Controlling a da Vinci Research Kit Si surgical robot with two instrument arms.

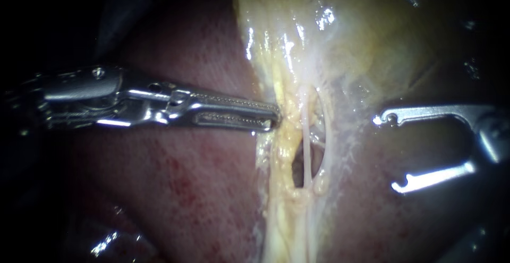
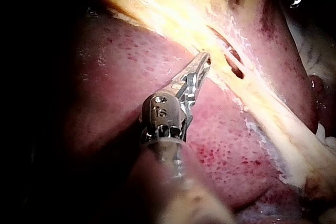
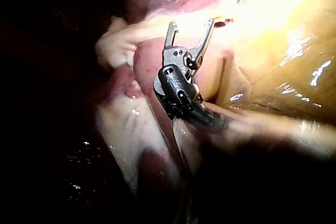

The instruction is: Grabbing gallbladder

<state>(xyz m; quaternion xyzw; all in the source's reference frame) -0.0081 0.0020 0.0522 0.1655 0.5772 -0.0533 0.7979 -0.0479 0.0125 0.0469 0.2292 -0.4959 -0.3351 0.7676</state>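
Gallbladder point(image 1: 366, 34) at 12–1 o'clock, yellow, glistening. Left instrument point(image 1: 273, 118) in from 9 o'clock: jaws narrow, pinching the fatty edge point(image 1: 280, 147) at centre. Right instrument point(image 1: 388, 153) at 3 o'clock: jaws wide, holding nothing.

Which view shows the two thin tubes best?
The endoscope view: both tubes cross the opening, close and well lit. The left wrist view shows that opening small, ahead of the left instrument, tubes hard to tell. The right wrist view shows none.
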